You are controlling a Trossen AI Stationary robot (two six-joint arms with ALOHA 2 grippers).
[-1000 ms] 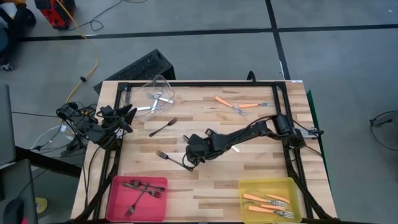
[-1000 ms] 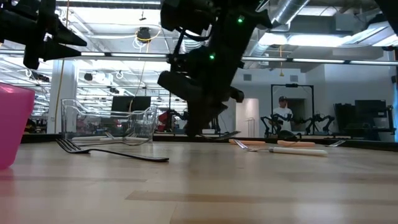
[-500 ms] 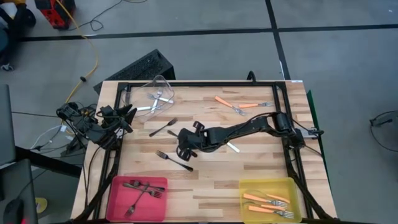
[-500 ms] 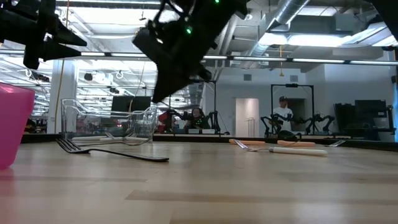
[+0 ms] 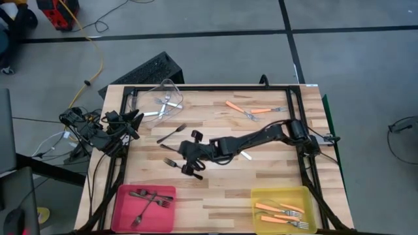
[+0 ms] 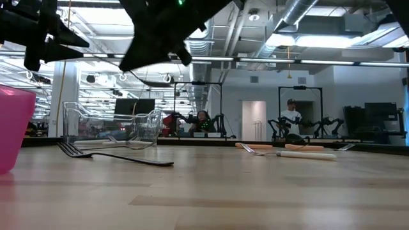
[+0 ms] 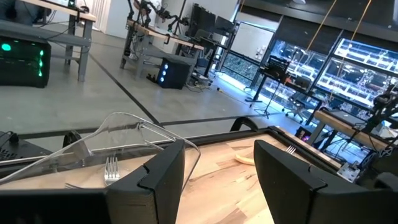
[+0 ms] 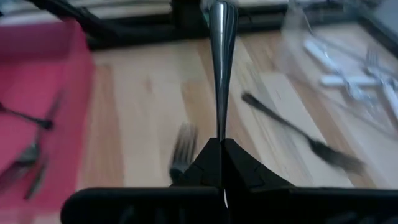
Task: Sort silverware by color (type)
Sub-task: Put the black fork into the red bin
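Above mid-table, right gripper [image 5: 187, 158] clamped on dark fork [image 8: 222, 68], dark fork [image 5: 181, 167] beneath.

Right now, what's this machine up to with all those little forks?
It is sorting forks by kind into bins. The right gripper is shut on a shiny dark fork and holds it above the middle of the table, over two dark forks lying loose there. The left gripper waits open at the table's edge beside the clear bin. Dark forks sit in the pink bin, orange-handled ones in the yellow bin.
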